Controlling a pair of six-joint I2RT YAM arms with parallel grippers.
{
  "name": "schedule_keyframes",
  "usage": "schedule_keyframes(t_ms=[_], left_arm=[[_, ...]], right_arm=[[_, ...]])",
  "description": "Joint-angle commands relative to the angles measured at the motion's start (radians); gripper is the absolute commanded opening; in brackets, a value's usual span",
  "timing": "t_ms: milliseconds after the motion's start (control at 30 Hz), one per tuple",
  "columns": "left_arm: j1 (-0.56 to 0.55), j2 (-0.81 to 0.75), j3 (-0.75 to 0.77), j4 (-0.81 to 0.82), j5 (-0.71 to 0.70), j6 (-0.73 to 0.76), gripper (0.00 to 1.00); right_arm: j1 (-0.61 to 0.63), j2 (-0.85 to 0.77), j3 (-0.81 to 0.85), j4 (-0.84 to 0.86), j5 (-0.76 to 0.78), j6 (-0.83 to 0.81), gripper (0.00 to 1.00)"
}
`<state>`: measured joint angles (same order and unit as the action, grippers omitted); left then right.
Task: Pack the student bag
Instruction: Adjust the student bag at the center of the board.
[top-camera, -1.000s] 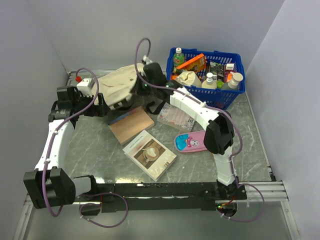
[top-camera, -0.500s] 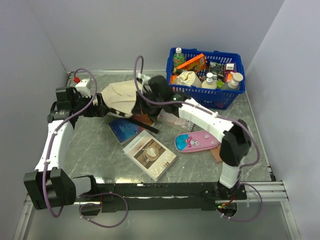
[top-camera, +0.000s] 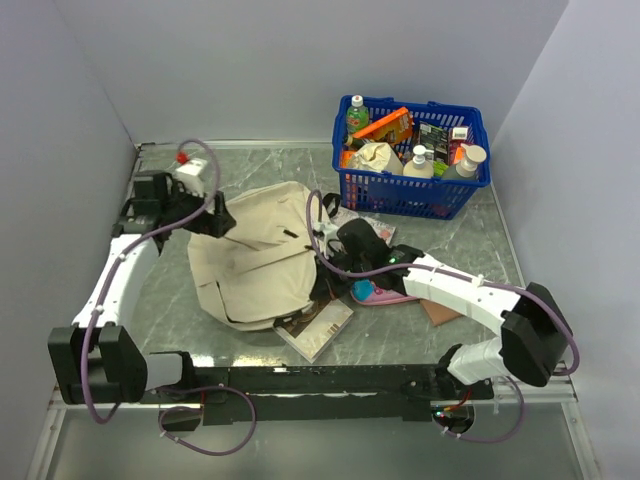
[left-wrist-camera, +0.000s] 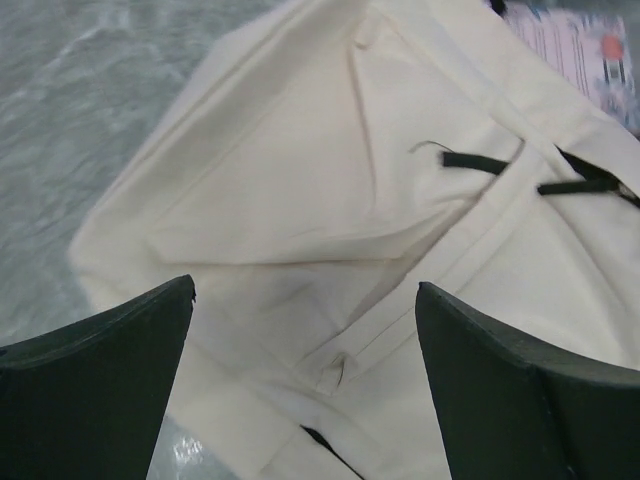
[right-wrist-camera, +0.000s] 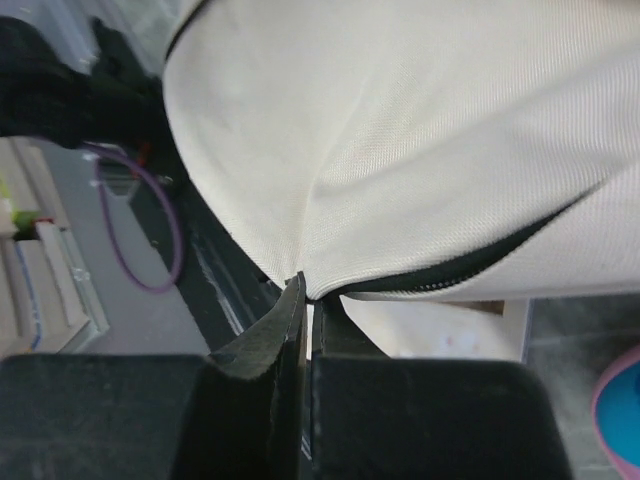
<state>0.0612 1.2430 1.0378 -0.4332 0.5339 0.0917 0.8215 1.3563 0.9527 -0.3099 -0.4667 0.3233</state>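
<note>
The student bag (top-camera: 255, 265) lies slumped flat on the grey marbled surface (top-camera: 170, 290), left of centre, its cream fabric creased and its black straps showing near the upper right edge. The left fingers (left-wrist-camera: 100, 380) stand spread wide above the bag's upper left part, with nothing between them; the left wrist view shows folded cream cloth and two short black strap ends below them. The right fingers (right-wrist-camera: 265, 345) are pressed tight together at the bag's right edge. In the right wrist view they pinch a small tuck of the cream fabric just where the black zipper line ends. A book (top-camera: 322, 322) with a pale cover pokes out from under the bag's lower right corner. Just beside the right arm lies a pink pencil case (top-camera: 388, 296), partly hidden by that arm, and a brown flat item (top-camera: 440, 312) sits near it. A patterned sheet (top-camera: 368, 226) lies between the bag and the blue basket (top-camera: 400, 196), which stands at the far right of the surface, filled with bottles and packets.
</note>
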Motion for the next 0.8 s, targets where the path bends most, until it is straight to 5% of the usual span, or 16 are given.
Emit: schedule_keyframes(t_ms=[0,100,133,167,267,533,767], left_arm=[[-0.133,0.039,-0.001,-0.018,-0.049,0.109,0.97],[-0.176,0.042,-0.074,0.030,-0.092,0.099,0.96],[-0.182,0.039,-0.091,0.048,-0.101,0.097,0.96],[-0.192,0.033,-0.105,0.092,-0.115,0.094,0.96],[-0.195,0.048,-0.134,0.155,-0.170,0.083,0.97],[-0.193,0.232,0.063,0.228,-0.258,0.140,0.96],[-0.149,0.456,0.241,0.283,-0.220,0.229,0.96]], right_arm=[[0.007,0.015,-0.061,0.038,0.063,0.046,0.00],[0.007,0.052,-0.071,-0.006,0.153,0.060,0.03],[0.007,0.055,-0.077,-0.015,0.171,0.063,0.14],[0.007,0.053,-0.083,-0.021,0.184,0.063,0.37],[0.008,0.015,-0.100,-0.052,0.233,0.040,0.60],[0.004,-0.120,0.040,-0.097,0.376,-0.056,0.59],[-0.025,0.067,0.210,-0.072,0.412,-0.142,0.55]])
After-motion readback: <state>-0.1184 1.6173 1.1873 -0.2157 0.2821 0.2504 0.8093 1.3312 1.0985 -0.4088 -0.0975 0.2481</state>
